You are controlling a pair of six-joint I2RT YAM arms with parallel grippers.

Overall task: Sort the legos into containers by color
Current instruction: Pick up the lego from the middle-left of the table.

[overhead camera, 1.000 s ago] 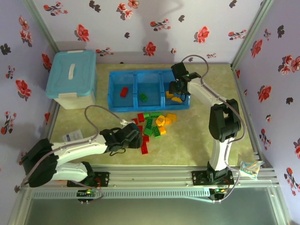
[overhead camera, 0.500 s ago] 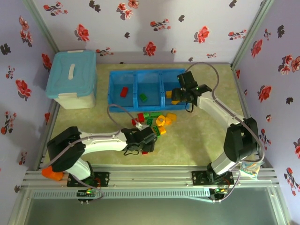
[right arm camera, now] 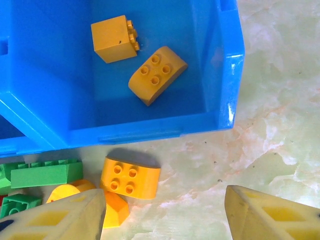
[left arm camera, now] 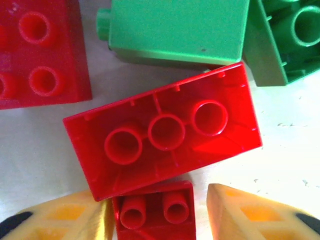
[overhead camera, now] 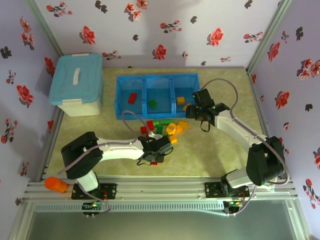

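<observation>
Left hand and right hand hang low (wrists bent down), jaws spread.

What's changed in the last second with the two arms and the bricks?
Left gripper slid right, from the pile's left side to above the red bricks, fingers open. Right gripper drew back from over the right bin toward its base, open. Tray, box and binned bricks stayed put.
</observation>
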